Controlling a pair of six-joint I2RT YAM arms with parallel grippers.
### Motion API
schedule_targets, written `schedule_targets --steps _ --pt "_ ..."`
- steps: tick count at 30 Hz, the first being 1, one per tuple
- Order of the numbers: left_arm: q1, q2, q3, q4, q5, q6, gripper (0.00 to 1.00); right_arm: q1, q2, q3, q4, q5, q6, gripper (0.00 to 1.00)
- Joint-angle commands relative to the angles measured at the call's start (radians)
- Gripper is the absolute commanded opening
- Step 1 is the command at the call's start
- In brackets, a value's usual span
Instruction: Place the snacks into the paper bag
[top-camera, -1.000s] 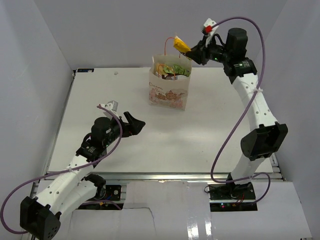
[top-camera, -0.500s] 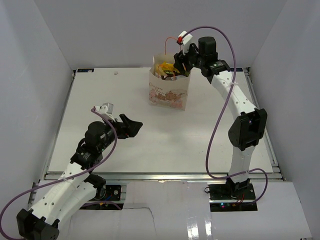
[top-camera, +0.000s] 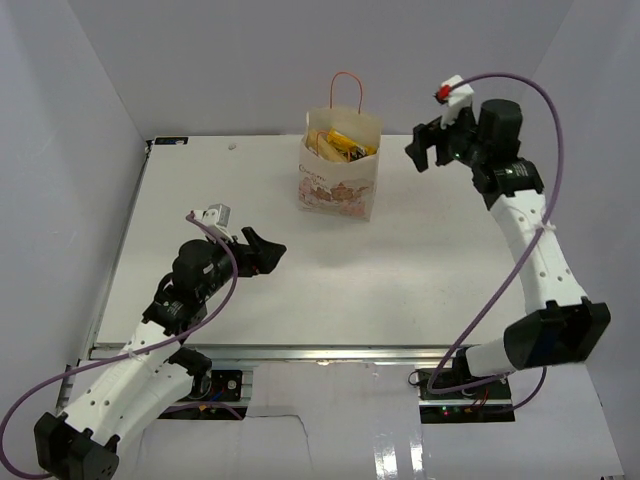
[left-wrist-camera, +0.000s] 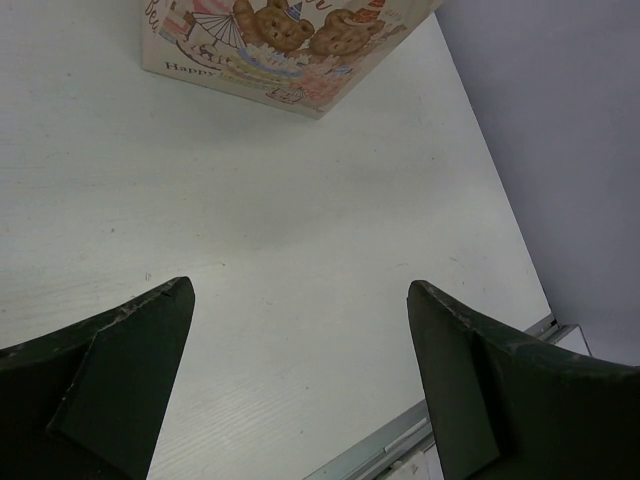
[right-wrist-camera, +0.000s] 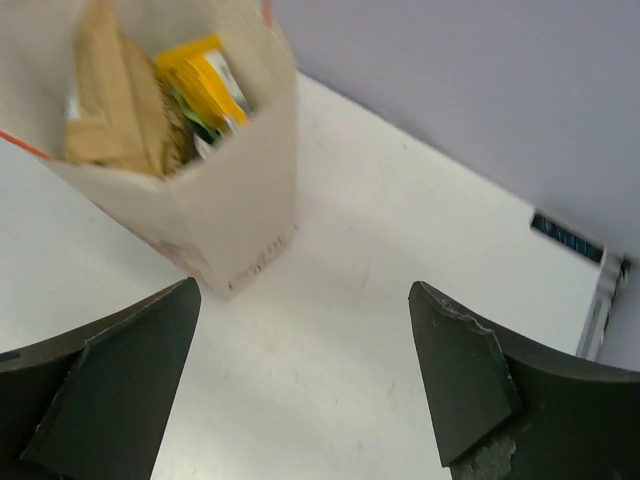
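Observation:
The cream paper bag (top-camera: 338, 180) stands upright at the back middle of the table, with an orange loop handle and a printed picture on its front. Snacks lie inside it (top-camera: 341, 143). In the right wrist view a yellow pouch (right-wrist-camera: 201, 78) and a tan packet (right-wrist-camera: 108, 100) show in the bag's (right-wrist-camera: 215, 205) open mouth. My right gripper (top-camera: 424, 150) hangs open and empty in the air to the right of the bag (right-wrist-camera: 305, 290). My left gripper (top-camera: 267, 249) is open and empty well above the table, in front of the bag (left-wrist-camera: 300, 290), whose printed front (left-wrist-camera: 280, 45) shows ahead.
White walls close in the table on the left, back and right. The table's metal front edge (left-wrist-camera: 400, 445) runs near my left gripper. A dark slot (right-wrist-camera: 567, 238) sits at the wall's foot on the right.
My right gripper held a yellow snack above the bag, let it go into the bag, opened wide and drew back to the right. The left arm has barely moved.

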Motion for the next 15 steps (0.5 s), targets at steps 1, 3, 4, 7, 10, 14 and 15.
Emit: schedule_targets --steps 1,3,4,7,10,14,15 --pt "0.003 0.002 0.055 0.002 0.002 0.029 0.98 -0.114 -0.098 -0.166 -0.036 -0.065 0.106 0.9" --pt "0.002 0.019 0.067 0.008 0.016 0.035 0.98 -0.16 -0.181 -0.289 -0.068 -0.026 0.123 0.9" --pt "0.003 0.027 0.07 0.011 0.023 0.036 0.98 -0.165 -0.211 -0.327 -0.074 -0.001 0.121 0.9" --pt "0.003 0.051 0.084 0.016 0.049 0.041 0.98 -0.165 -0.352 -0.473 -0.082 0.102 0.124 0.9" --pt "0.003 0.065 0.091 0.017 0.071 0.046 0.98 -0.168 -0.444 -0.568 -0.089 0.208 0.158 0.9" --pt "0.003 0.058 0.099 0.008 0.074 0.055 0.98 -0.174 -0.52 -0.613 -0.131 0.297 0.19 0.9" --pt "0.003 0.056 0.102 0.005 0.074 0.058 0.98 -0.174 -0.529 -0.613 -0.139 0.333 0.196 0.9"
